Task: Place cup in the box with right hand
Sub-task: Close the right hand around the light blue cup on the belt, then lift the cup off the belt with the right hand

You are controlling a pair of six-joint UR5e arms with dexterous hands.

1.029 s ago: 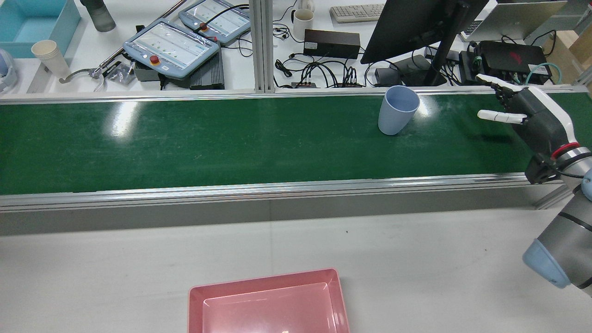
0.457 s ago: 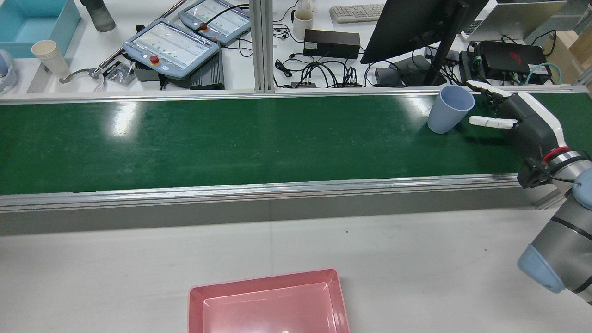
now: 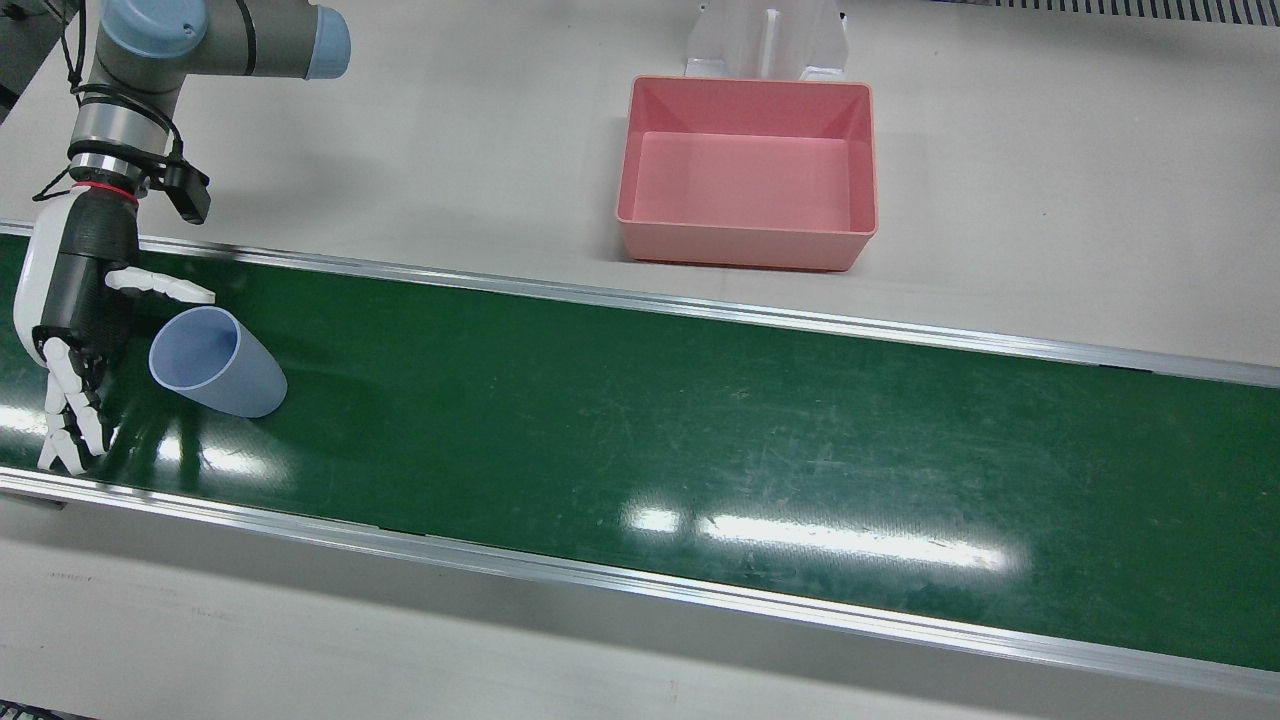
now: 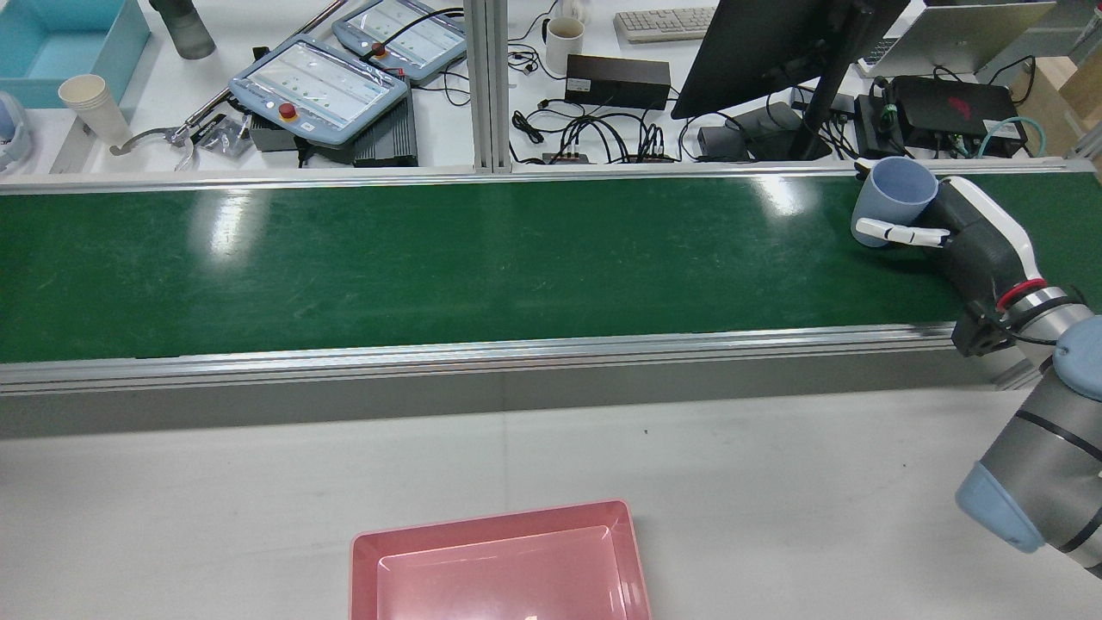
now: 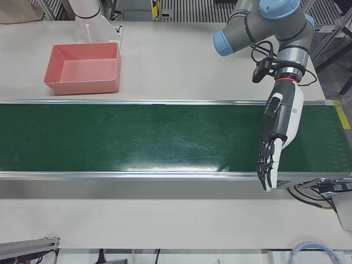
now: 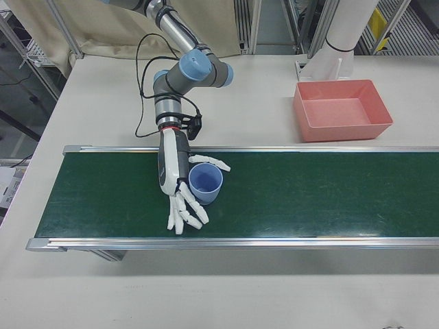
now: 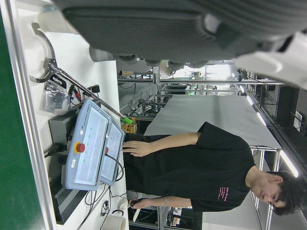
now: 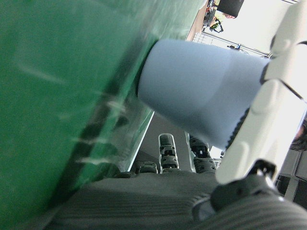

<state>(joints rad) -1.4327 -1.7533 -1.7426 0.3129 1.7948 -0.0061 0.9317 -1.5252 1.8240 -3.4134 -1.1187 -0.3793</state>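
A pale blue cup (image 3: 215, 362) stands on the green belt (image 3: 700, 420) with its side against the palm of my right hand (image 3: 75, 300). In the rear view the thumb lies across the front of the cup (image 4: 891, 198), with the right hand (image 4: 973, 237) behind it. The fingers (image 6: 184, 216) stay stretched out straight past the cup (image 6: 205, 184), so the hand is open. The right hand view shows the cup (image 8: 201, 91) close above the palm. The pink box (image 3: 748, 240) sits on the white table beyond the belt. My left hand (image 5: 278, 135) hovers open over the belt's other end.
Aluminium rails (image 3: 640, 300) run along both edges of the belt. Behind the belt, a desk holds teach pendants (image 4: 318, 82), a monitor (image 4: 775, 43), cables and a paper cup (image 4: 90, 103). A person (image 7: 192, 172) stands by the pendants.
The cup has travelled right along the belt and reached my right hand. The hand shifted toward it, and the thumb now crosses the cup's side.
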